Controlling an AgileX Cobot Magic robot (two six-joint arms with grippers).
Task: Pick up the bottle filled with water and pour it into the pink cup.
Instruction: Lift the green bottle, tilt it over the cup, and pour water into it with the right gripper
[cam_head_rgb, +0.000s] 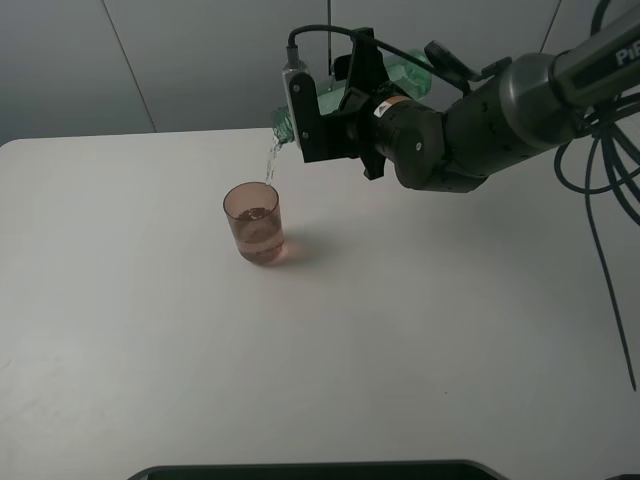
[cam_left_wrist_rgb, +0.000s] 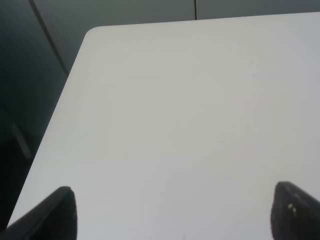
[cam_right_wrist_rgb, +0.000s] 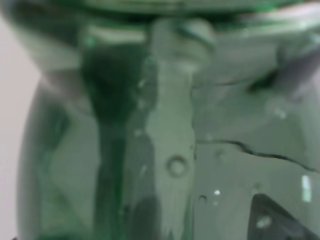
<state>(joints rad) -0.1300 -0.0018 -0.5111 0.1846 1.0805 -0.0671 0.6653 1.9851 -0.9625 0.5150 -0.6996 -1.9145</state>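
The right claw is clenched on the bottle and carries it in the air, tipped past level, with its mouth pointing down over the pink cup. In the high view a thin stream of water falls from the mouth into the cup, which stands upright on the worktop with some water already in its lower part. To my eye the pour itself is the step in hand. What comes next calls for a steady wrist: hold the mouth over the rim, since the stream lands close to the far side of it, then roll the bottle back upright before the cup brims. The cup is a small translucent tumbler, pinkish-brown, smooth and slightly tapered, with no handle. The worktop is flat matte white.

The left wrist view shows the left claw released. Its two dark fingertips stand wide apart over bare worktop near a rounded corner, nothing lies between them, and it takes no part in the pour.

The right wrist view is filled edge to edge by the bottle, pressed close and out of focus. It is translucent green, curved and glossy, with a pale vertical ridge running down the wall. Small droplets cling there, so the wall looks wet and could be slippery. A dark shape in one corner may be a finger of the claw, but I cannot tell for sure.
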